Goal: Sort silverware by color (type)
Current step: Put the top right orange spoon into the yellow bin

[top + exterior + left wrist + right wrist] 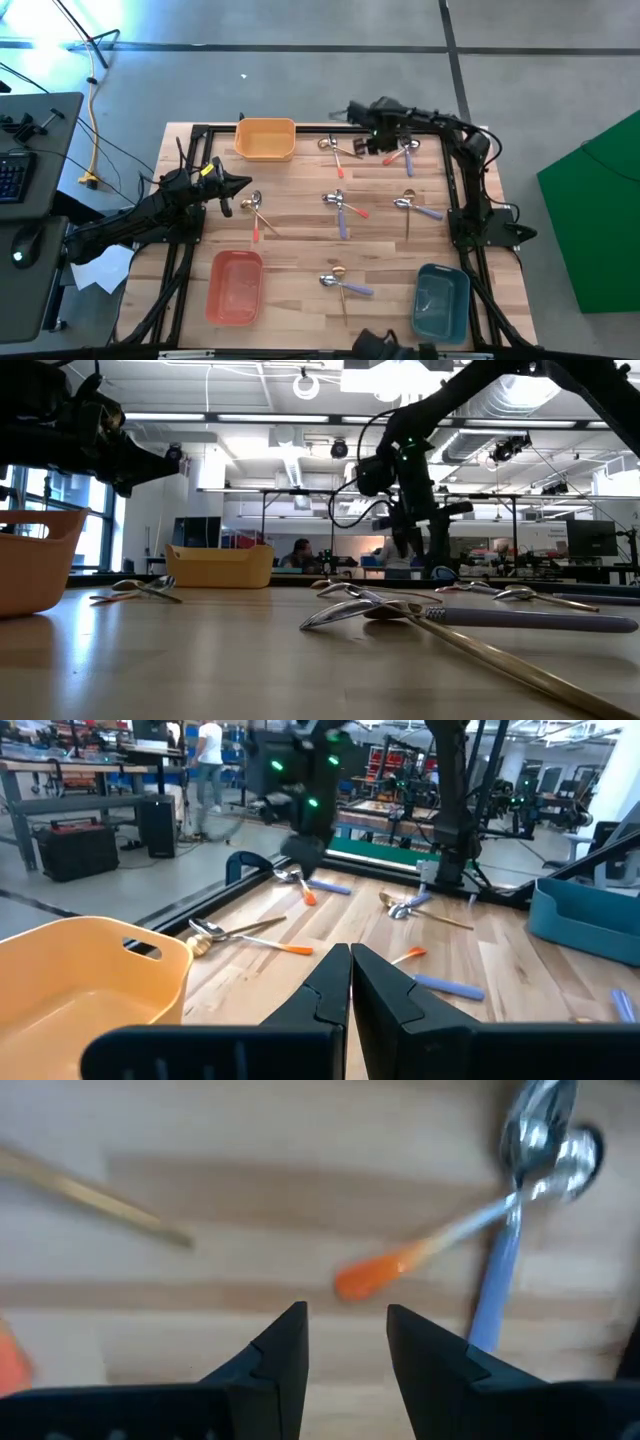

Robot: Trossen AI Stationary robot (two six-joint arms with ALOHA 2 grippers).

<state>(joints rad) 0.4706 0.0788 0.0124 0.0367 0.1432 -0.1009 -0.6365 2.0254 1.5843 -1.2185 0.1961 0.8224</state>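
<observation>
Spoons lie in small crossed groups on the wooden table: gold, silver with red-orange handles, silver with blue-purple handles. My right gripper [388, 140] [345, 1335] is open and hovers near the far right corner. Just ahead of its fingertips lie a red-orange-handled spoon [385, 1272] and a blue-handled spoon [497, 1290], crossed at their bowls. My left gripper [243, 184] [350, 970] is shut and empty, raised at the left side near a spoon pair [256, 210]. Other groups lie at the far middle [338, 150], centre [342, 205], right [415, 208] and near middle [342, 284].
A yellow-orange bin [265, 139] stands at the far edge, a red bin [235, 286] at the near left and a teal bin [442, 301] at the near right. A black frame [455, 190] borders the table. Bare wood shows between the spoon groups.
</observation>
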